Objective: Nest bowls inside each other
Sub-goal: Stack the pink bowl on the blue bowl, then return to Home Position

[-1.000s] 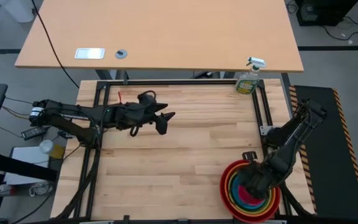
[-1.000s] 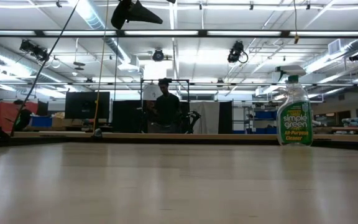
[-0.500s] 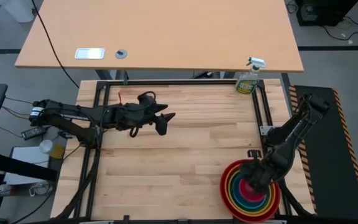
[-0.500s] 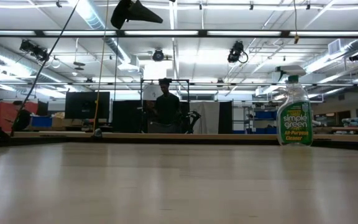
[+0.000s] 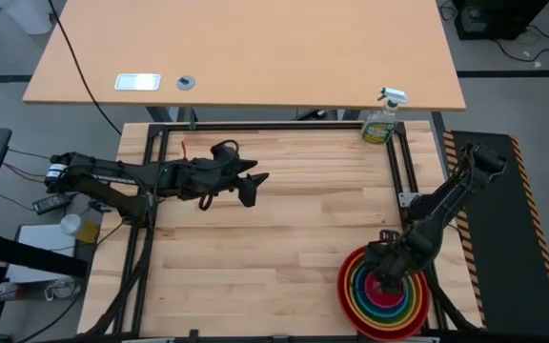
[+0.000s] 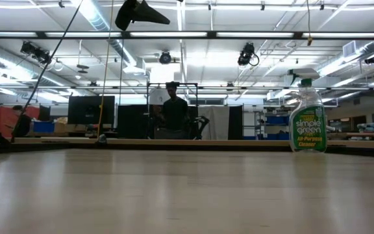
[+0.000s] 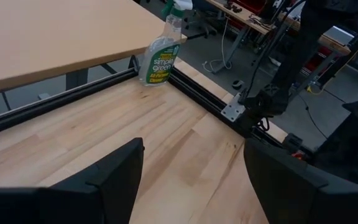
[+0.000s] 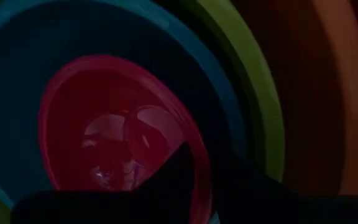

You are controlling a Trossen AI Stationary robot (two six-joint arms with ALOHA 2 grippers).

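The bowls stand nested near the table's near right corner: the red bowl outermost, then the orange bowl, the green bowl, the blue bowl and, innermost, the pink bowl. My right gripper points down into the stack, shut on the pink bowl. My left gripper hangs open over the table's far left part, with nothing between its fingers. My right gripper has the pink bowl's rim between its two fingers, one finger inside the bowl and one outside. The fingers come from above, pointing down. The pink bowl sits upright inside the blue bowl.
A green spray bottle stands at the table's far right corner. A black frame runs along the table's edges. A larger desk lies beyond the far edge. A person stands in the room behind. Bare wood fills the table's middle.
My right gripper has sunk toward the bowl stack and rolled about its own axis. The pink bowl has gone down with it into the blue bowl and now sits centred in the stack.
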